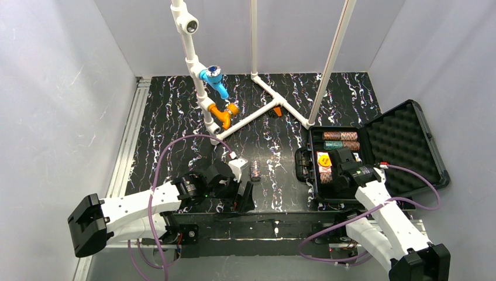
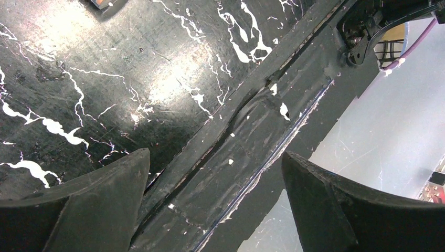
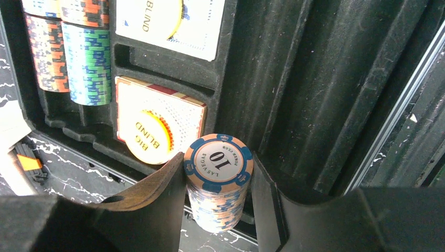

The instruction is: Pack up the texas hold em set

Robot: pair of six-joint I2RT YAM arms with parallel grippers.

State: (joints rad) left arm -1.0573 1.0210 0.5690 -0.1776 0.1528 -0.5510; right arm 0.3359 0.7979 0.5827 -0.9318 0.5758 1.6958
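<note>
Marbled table [image 1: 175,117], "LAS VEGAS" chip stack [image 3: 218,181], "BIG BLIND" button [image 3: 150,137]

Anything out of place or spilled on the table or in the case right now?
One loose chip stack sits alone on the table, outside the case, near the open left gripper. The right gripper holds a second chip stack over the case. Nothing looks spilled or damaged.

We count one black case [image 1: 403,146], two card decks [image 3: 181,113] and two yellow blind discs [image 3: 149,137]. We log two rows of chips [image 1: 340,136] lying in the case, one upright stack [image 3: 218,178], and one loose stack [image 1: 255,170] outside it. We note one white pipe frame [image 1: 257,111].
</note>
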